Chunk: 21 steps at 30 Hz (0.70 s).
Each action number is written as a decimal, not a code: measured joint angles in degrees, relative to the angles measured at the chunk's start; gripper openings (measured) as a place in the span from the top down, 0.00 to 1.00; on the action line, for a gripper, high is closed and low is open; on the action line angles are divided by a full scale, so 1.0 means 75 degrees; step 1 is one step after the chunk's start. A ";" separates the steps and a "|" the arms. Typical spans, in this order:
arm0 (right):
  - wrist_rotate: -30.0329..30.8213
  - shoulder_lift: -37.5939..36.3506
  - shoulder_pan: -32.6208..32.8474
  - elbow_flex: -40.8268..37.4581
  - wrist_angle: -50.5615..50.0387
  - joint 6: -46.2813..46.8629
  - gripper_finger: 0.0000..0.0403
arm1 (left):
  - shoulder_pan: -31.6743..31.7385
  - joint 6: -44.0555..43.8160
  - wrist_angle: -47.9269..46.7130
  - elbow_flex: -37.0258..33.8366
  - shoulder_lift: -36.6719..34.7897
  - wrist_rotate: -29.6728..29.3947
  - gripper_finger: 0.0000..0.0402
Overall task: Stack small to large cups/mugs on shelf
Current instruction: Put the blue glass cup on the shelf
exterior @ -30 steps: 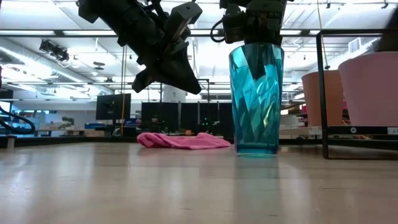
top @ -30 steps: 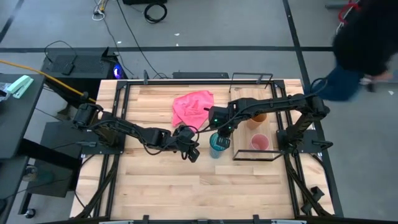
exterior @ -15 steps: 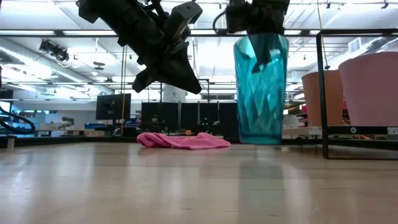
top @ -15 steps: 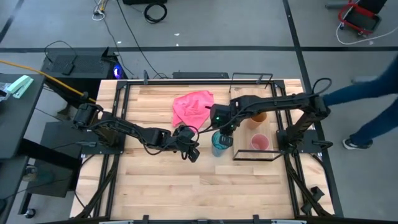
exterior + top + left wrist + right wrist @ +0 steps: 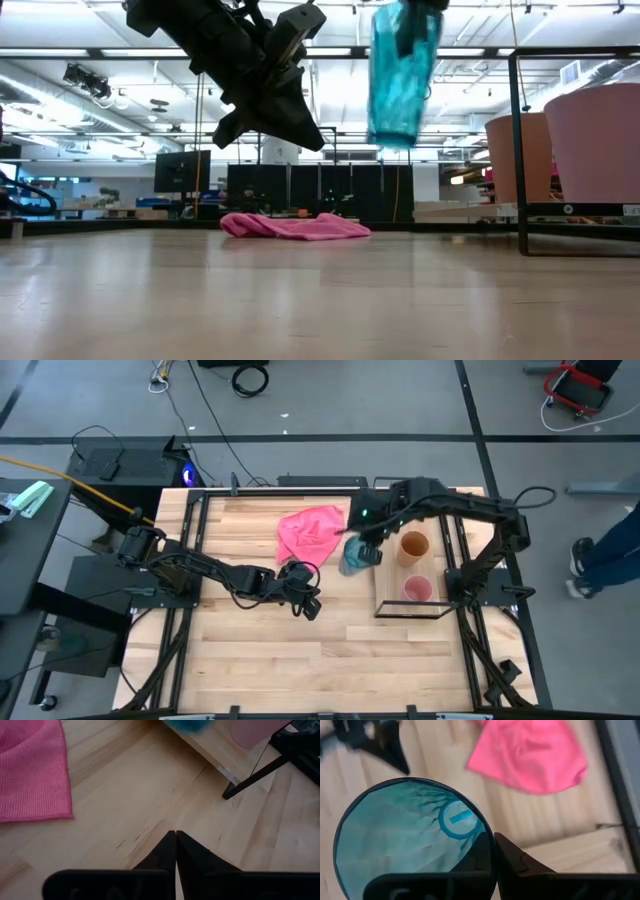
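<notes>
My right gripper (image 5: 366, 550) is shut on the teal-blue cup (image 5: 353, 557), which it holds high above the table, left of the shelf (image 5: 392, 582). In the low view the cup (image 5: 403, 75) hangs well clear of the tabletop. The orange cup (image 5: 414, 545) and the small pink cup (image 5: 417, 590) stand upright on the shelf board. My left gripper (image 5: 310, 607) is shut and empty, hovering over the table's middle, and it also shows in the low view (image 5: 300, 125). My right gripper holds the teal cup by its rim wall (image 5: 489, 836), with one finger inside the cup and one outside. The fingers come from above, pointing down. The cup hangs about upright below them, lifted clear of the table.
A pink cloth (image 5: 310, 530) lies crumpled on the table toward the far side, left of the shelf. The shelf's black wire frame (image 5: 520, 150) rises around the board. A person's legs (image 5: 605, 555) show beyond the table's right side.
My right gripper has lifted the teal cup off the table, going up and toward the far edge; the cup has stayed about upright in the hold. A person has moved about beyond the table's right side.
</notes>
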 joint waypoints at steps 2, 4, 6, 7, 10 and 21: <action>0.0001 0.0004 -0.0222 0.0382 -0.0057 -0.0093 0.98 | 0.0000 0.0000 0.0009 0.0000 0.0000 0.0003 0.97; 0.0000 0.0006 -0.0477 0.0715 -0.0249 -0.0217 0.98 | 0.0000 0.0000 0.0009 0.0000 0.0000 0.0003 0.97; 0.0000 0.0006 -0.0773 0.0973 -0.0366 -0.0410 0.98 | -0.0006 -0.0009 0.0009 0.0000 0.0000 0.0001 0.97; 0.0008 0.0011 -0.0937 0.1090 -0.0502 -0.0495 0.98 | -0.0006 -0.0029 0.0011 0.0000 0.0000 0.0003 0.97; 0.0029 0.0010 -0.1494 0.1382 -0.0929 -0.0751 0.98 | -0.0006 -0.0047 0.0009 0.0000 0.0000 0.0003 0.95; 0.0029 0.0012 -0.3620 0.1601 -0.1669 -0.1604 0.98 | -0.0006 -0.0057 0.0009 0.0000 0.0000 0.0000 0.97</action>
